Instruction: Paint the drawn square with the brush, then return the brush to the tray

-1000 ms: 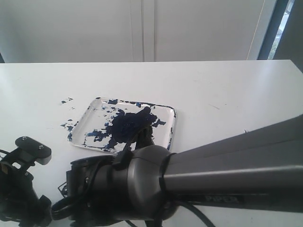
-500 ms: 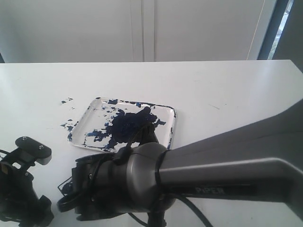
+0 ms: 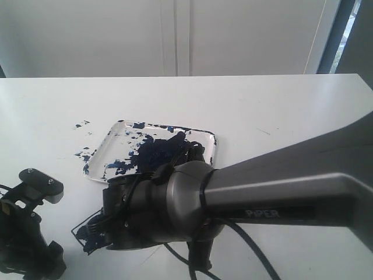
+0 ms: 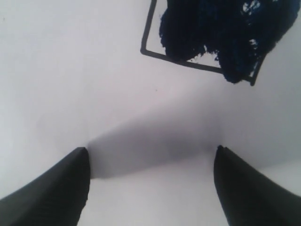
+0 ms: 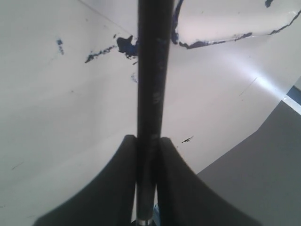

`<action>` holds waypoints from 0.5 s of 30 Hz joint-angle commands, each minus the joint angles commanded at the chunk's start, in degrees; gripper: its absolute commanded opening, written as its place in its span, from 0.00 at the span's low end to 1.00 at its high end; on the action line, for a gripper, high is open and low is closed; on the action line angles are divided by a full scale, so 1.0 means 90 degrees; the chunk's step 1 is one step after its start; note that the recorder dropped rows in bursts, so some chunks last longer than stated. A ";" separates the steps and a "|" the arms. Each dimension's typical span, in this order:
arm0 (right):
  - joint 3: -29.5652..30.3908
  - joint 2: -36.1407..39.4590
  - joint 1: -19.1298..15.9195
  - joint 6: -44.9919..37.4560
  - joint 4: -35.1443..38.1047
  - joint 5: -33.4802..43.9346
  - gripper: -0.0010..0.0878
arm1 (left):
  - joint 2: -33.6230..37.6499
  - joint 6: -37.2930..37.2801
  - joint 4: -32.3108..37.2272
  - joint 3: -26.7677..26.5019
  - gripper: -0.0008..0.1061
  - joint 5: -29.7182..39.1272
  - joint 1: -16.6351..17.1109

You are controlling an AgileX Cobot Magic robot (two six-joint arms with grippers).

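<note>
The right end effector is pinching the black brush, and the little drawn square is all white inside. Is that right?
Not quite. The right end effector does pinch the brush, but the drawn square is not all white inside. Dark blue paint is smeared over much of it, as the left wrist view shows.

The worktop (image 3: 280, 111) is plain white with a matte finish. A shallow white tray (image 3: 213, 153) with rounded corners sits flat on it, left of centre, its inside smeared with dark blue paint. Just left of the tray there are some blue splatters (image 3: 85, 155) right on the surface, plus a small fleck (image 3: 81, 124) a bit further back. Closer to the camera, a thin black square (image 4: 211, 33) is drawn straight onto the worktop. It's mostly filled in with dark blue, and one corner is unpainted.
</note>
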 joint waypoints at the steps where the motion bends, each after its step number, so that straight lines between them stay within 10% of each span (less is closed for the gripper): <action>1: 0.0000 0.0000 0.0060 -0.0014 0.0000 0.0000 0.01 | 0.0000 0.0000 0.0000 0.0000 0.71 0.0000 0.0000; 15: 0.0000 0.0000 0.0530 -0.0014 0.0000 -0.0050 0.01 | 0.0000 0.0000 0.0000 0.0000 0.71 0.0000 0.0000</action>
